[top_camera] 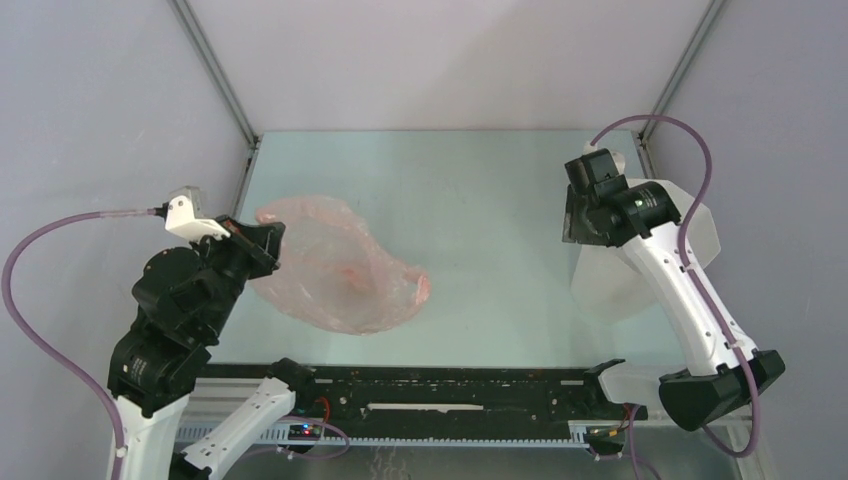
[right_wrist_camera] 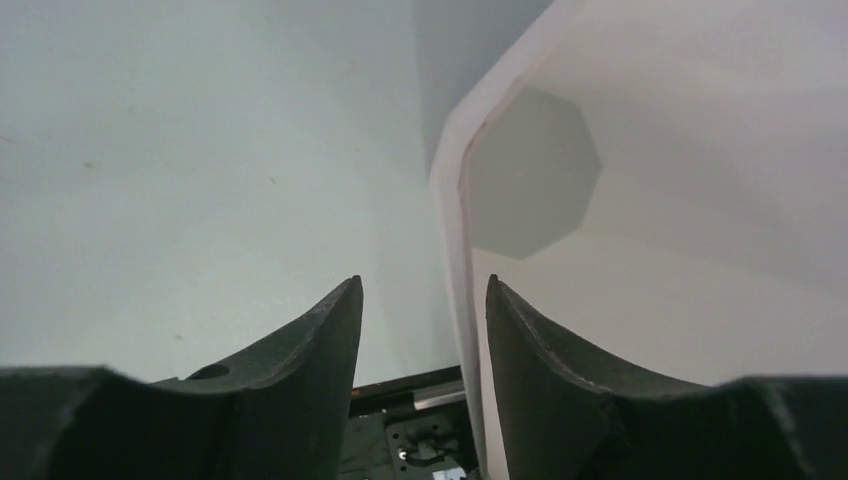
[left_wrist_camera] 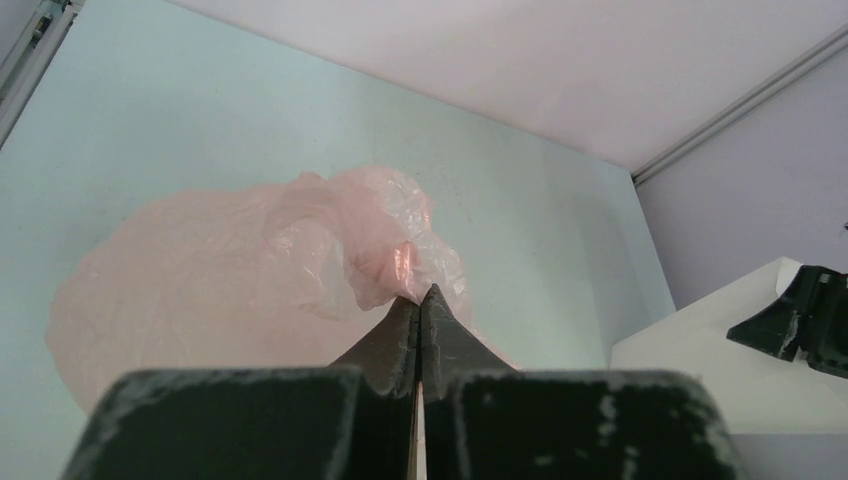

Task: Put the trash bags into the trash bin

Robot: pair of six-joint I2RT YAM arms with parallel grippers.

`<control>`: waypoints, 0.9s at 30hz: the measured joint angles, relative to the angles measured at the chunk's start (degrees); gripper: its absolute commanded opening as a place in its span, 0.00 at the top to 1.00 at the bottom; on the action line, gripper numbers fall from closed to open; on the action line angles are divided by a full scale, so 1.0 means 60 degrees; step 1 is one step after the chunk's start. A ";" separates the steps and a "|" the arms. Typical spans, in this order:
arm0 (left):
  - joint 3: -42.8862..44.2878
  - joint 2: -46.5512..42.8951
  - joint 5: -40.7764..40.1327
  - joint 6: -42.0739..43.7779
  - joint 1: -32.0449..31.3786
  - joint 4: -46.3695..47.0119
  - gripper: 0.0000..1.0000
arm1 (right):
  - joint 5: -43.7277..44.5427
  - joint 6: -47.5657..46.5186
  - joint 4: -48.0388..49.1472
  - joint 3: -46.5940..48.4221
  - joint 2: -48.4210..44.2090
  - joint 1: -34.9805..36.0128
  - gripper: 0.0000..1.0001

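Trash bag [top_camera: 335, 280] is pinched by the left end effector [left_wrist_camera: 421, 298].

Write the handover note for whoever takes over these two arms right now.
Left gripper: shut, tips in the bunched film of the thin translucent pale-pink plastic bag, apparently pinching it.
Right gripper: open, fingers astride the rim of the small translucent white plastic bin.
Bag hangs from the left gripper above the table, left of centre; bin is at the right side, nothing seen inside.
Done: bag not yet in the bin.
Left: grip the rim, stuff the bag in.
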 measured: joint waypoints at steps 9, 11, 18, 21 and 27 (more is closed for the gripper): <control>0.0022 0.0197 -0.0007 -0.0004 0.0000 -0.0011 1.00 | -0.0688 -0.0605 0.0565 -0.0550 0.0040 -0.0459 1.00; 0.0051 0.0353 -0.0015 -0.0007 0.0000 -0.0029 1.00 | -0.0936 -0.0678 0.0586 -0.0412 0.0120 -0.0339 1.00; 0.0845 0.1144 -0.0208 -0.0018 0.0000 -0.0131 1.00 | -0.1770 -0.0776 0.0903 0.0841 0.1198 0.1344 1.00; 0.1260 0.1330 -0.0393 -0.0058 0.0000 -0.0226 1.00 | -0.1945 -0.0790 0.1144 0.1370 0.2065 0.2182 1.00; 0.2204 0.1497 -0.0732 -0.0120 -0.0004 -0.0619 1.00 | -0.1749 -0.0874 0.1293 0.2554 0.3548 0.3588 1.00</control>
